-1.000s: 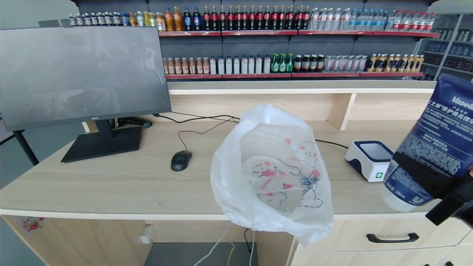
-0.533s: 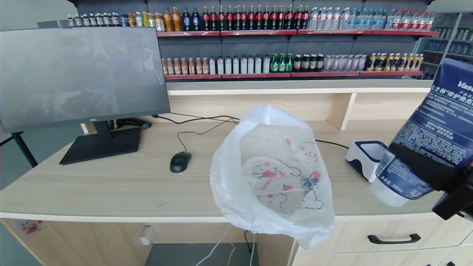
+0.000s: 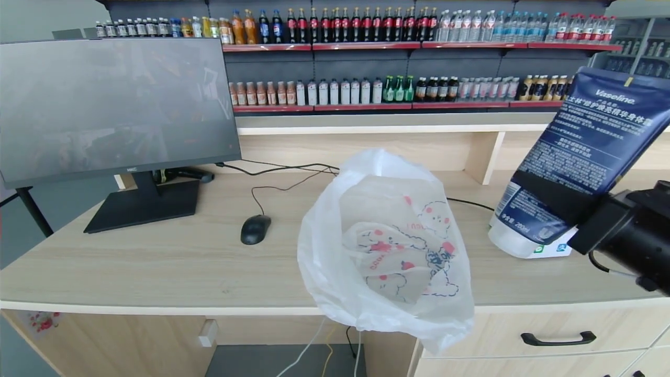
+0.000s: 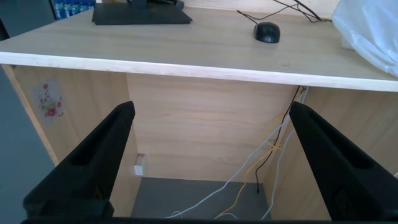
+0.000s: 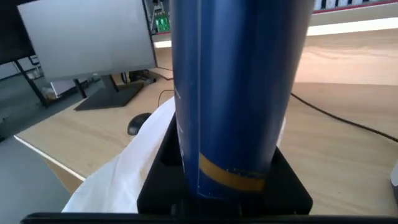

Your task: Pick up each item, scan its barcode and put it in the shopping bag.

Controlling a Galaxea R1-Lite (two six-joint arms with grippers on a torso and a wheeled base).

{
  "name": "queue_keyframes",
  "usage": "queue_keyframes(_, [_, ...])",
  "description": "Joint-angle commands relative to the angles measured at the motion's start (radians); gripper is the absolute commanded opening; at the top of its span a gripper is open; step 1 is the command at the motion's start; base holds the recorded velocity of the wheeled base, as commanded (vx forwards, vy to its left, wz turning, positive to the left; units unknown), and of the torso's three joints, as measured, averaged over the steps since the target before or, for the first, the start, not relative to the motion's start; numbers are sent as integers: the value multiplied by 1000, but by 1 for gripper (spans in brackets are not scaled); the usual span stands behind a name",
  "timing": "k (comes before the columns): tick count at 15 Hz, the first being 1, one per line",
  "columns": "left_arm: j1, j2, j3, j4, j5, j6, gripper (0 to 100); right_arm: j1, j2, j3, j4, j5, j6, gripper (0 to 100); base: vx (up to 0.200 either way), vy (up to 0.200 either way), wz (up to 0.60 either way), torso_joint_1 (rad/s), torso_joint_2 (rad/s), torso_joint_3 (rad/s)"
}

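My right gripper (image 3: 552, 201) is shut on a dark blue lotion tube (image 3: 581, 141), cap end down and tilted, held in the air at the right of the counter. The tube's white cap hangs just over the white scanner (image 3: 556, 249), hiding most of it. The right wrist view has the tube (image 5: 236, 81) standing up between the black fingers (image 5: 286, 180). A white plastic shopping bag (image 3: 384, 246) with cartoon prints stands open at the counter's front middle, left of the tube. My left gripper (image 4: 211, 168) is open and holds nothing, low in front of the counter's cabinet.
A monitor (image 3: 115, 104) stands at the back left, with a black mouse (image 3: 255, 229) and cables between it and the bag. A raised wooden ledge (image 3: 419, 128) runs behind the counter, with drink shelves beyond. Bare counter top (image 3: 157, 262) lies left of the bag.
The right gripper has carried the tube up and to the left, from beside the scanner to over it. The scanner is now mostly hidden. The bag has not moved.
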Motion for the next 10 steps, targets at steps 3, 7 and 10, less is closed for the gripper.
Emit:
queue_keyframes(3, [0,0,0,0,-1,0,100,60,311,-272,1,48,-10,0,0,0,0,0,0,0])
queue_keyframes(7, [2,0,0,0,-1,0,100,78,501,-392,-68,57,-3,0,0,0,0,0,0,0])
queue_keyframes(10, [0,0,0,0,1,0,100,118,685,-478,-243,62,-9,0,0,0,0,0,0,0])
